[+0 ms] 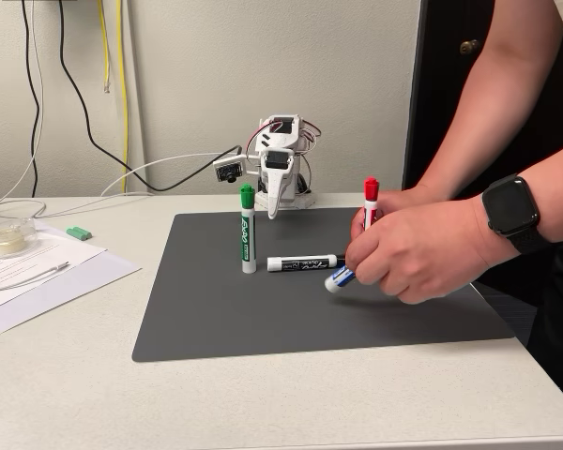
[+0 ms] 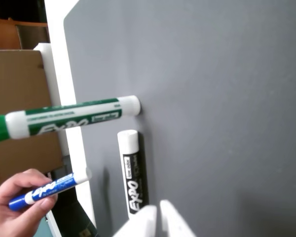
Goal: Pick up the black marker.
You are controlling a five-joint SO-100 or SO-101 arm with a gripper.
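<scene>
A black marker (image 1: pixel 303 263) is lying flat on a dark mat (image 1: pixel 216 328) while a person's hands are handling other markers beside it.

In the fixed view the black marker is lying on its side near the middle of the mat, just right of a green marker (image 1: pixel 248 229) that is standing upright on its end. A hand (image 1: pixel 413 251) at the black marker's right end is gripping a blue marker (image 1: pixel 339 277) with its tip held above the mat, and behind it another hand is holding a red marker (image 1: pixel 371 201) upright. The white gripper (image 1: pixel 274 208) is hanging at the mat's far edge, behind the green marker, pointing down, with its jaws looking nearly closed and gripping nothing. In the wrist view the gripper's two tips (image 2: pixel 158 217) are sitting close together just beside the black marker (image 2: pixel 133 173), well clear of the green marker (image 2: pixel 64 121), and the hand (image 2: pixel 15 210) is holding the blue marker (image 2: pixel 47 188).
</scene>
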